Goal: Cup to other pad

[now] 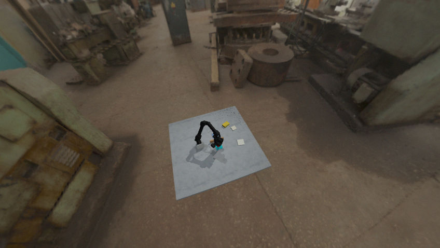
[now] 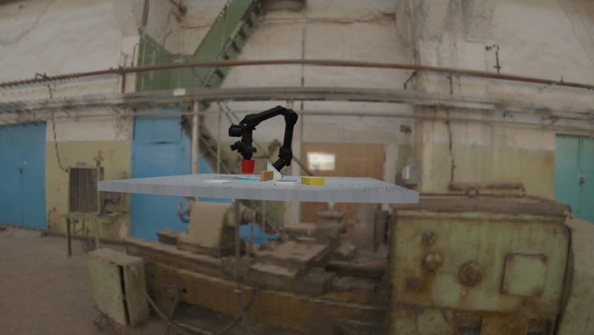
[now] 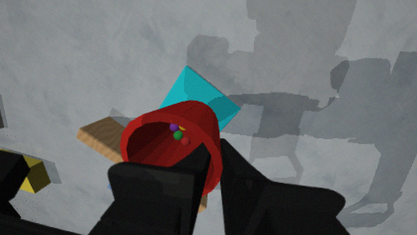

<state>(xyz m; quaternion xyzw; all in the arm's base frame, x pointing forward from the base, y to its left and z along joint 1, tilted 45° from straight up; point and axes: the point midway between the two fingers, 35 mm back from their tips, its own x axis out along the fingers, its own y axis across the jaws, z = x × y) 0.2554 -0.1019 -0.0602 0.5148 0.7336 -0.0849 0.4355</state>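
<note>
My gripper (image 3: pixel 215 141) (image 2: pixel 247 158) (image 1: pixel 218 142) is shut on the rim of a red cup (image 3: pixel 168 143) (image 2: pixel 247 165). It holds the cup upright, a little above the grey table (image 2: pixel 249 192) (image 1: pixel 200 178). Several small marbles (image 3: pixel 178 133) lie in the bottom of the cup. A flat cyan pad (image 3: pixel 198 96) (image 2: pixel 248 179) (image 1: pixel 219 148) lies on the table just below and beyond the cup. In the top view the arm hides the cup.
A wooden block (image 3: pixel 101 135) (image 2: pixel 266 175) lies close beside the cup. A yellow block (image 3: pixel 32 175) (image 2: pixel 312 180) (image 1: pixel 225 124) lies farther off. Two white flat pieces (image 1: pixel 233 127) (image 1: pixel 240 141) lie on the table's right part. The arm's base (image 1: pixel 197 140) stands left of the cup.
</note>
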